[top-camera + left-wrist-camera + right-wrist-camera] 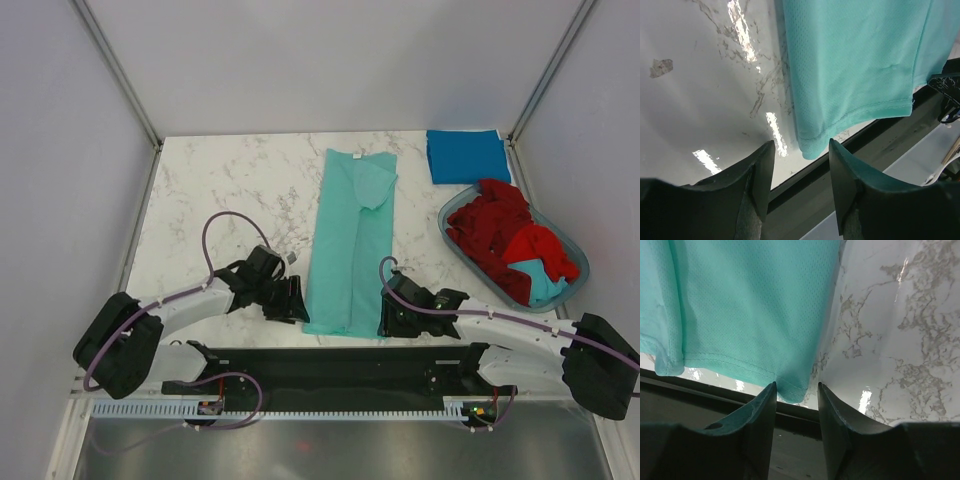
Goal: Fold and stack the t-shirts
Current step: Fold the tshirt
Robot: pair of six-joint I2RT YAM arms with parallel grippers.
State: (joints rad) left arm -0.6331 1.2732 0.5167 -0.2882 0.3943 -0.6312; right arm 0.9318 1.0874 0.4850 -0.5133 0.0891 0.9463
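— Shirts first: where are they?
— The light teal shirt (352, 240) lies flat as a long folded strip down the middle of the worktop (240, 180), hem at the near edge. The blue shirt (467, 156) sits folded at the far right corner. The red shirts (495, 225) are heaped in the basket (583, 262) near it.
— And the left tool (297, 300)?
— Open, low at the hem's left corner, gripping nothing.
— The right tool (388, 318)?
— Open too, with the hem's right corner at the gap between its fingertips, not pinched.
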